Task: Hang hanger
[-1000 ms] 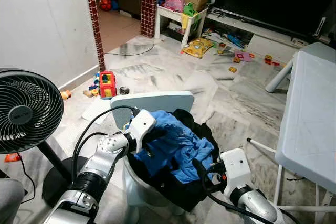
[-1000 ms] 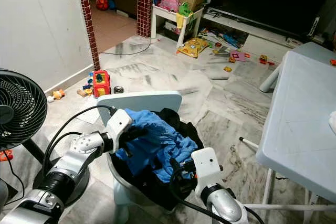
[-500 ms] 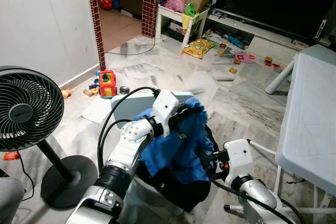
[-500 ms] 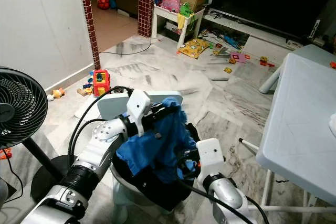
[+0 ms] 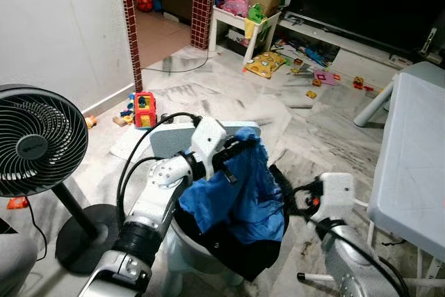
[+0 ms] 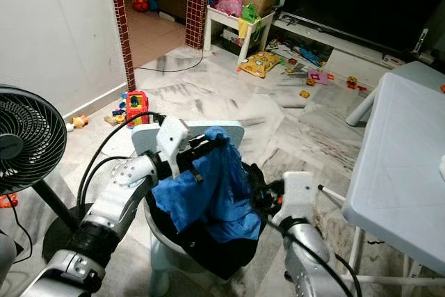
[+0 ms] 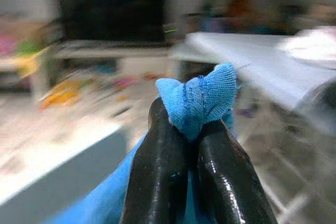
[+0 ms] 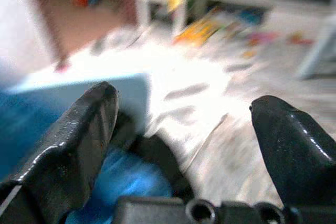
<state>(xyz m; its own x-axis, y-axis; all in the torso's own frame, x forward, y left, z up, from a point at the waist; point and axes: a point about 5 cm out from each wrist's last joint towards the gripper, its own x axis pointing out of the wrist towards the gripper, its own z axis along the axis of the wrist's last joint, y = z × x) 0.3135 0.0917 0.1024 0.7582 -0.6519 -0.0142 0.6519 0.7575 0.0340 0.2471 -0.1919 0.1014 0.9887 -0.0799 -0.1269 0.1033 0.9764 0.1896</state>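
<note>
Fan (image 5: 38, 142) stands at far left. Pale basket (image 5: 182, 252) holds dark clothes (image 5: 240, 255) and blue shirt (image 5: 240, 189). Left claw (image 5: 240, 149) pinches shirt's top, lifted above basket, in front of chair back (image 5: 167, 138). No hanger made out. Right claw (image 8: 189, 124) spread wide beside basket. Bench (image 5: 410, 165) at right; toys (image 5: 142, 110) litter floor.
</note>
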